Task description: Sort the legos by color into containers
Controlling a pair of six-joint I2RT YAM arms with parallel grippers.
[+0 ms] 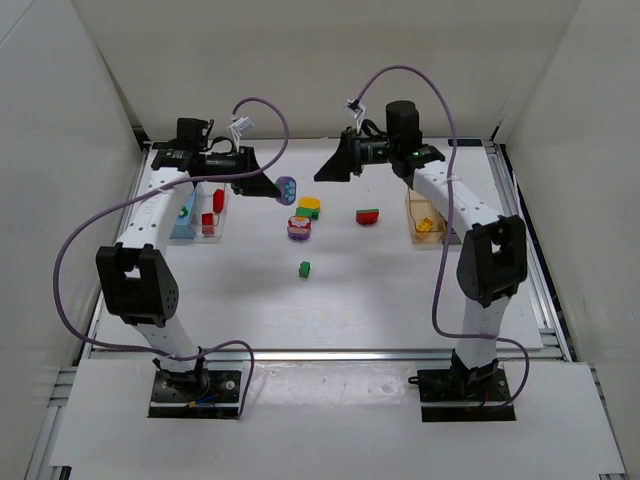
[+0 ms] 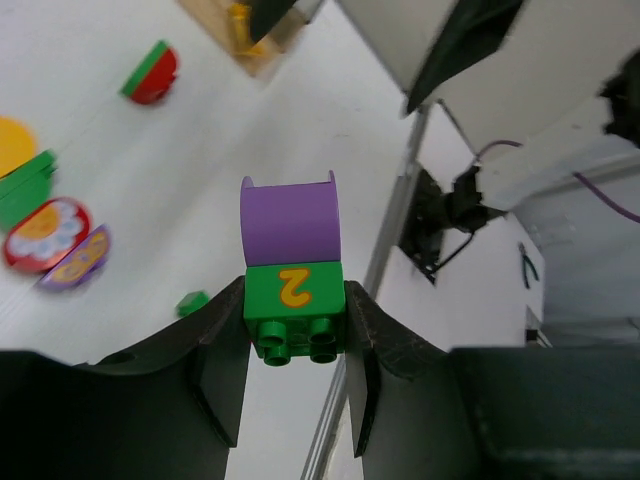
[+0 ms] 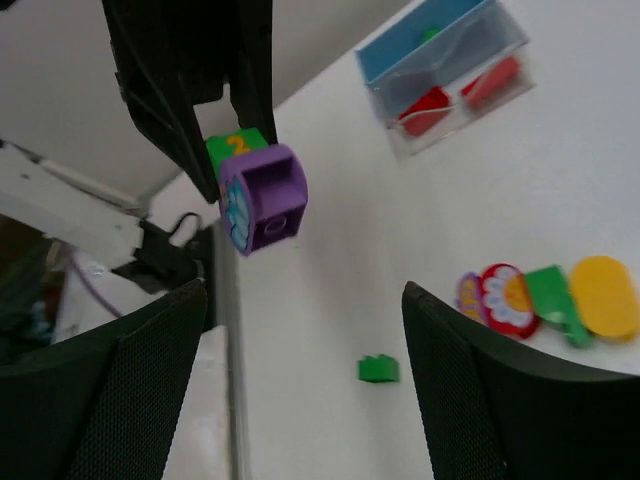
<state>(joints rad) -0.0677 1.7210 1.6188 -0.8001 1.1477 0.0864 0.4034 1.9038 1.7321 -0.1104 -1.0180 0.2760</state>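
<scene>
Sorting looks partly done to me. At upper left of the overhead view, red bricks (image 1: 207, 222) lie in the clear bin (image 1: 213, 233) and a green piece (image 3: 430, 35) in the blue bin (image 1: 181, 230). At right, a yellow brick (image 1: 425, 225) sits in the amber bin (image 1: 412, 212).

My left gripper (image 1: 272, 187) is clamped on the green half of a purple-and-green stack (image 2: 292, 270), held off the surface (image 1: 380, 300) at upper centre. My right gripper (image 3: 305, 295) faces it, jaws wide apart and empty.

Unsorted near the middle: a yellow-and-green stack (image 1: 308, 207), a purple-and-red flowered stack (image 1: 298, 229), a red-and-green piece (image 1: 368, 216) and a small green brick (image 1: 304, 268). I see no purple binned and cannot make out a grey bin.
</scene>
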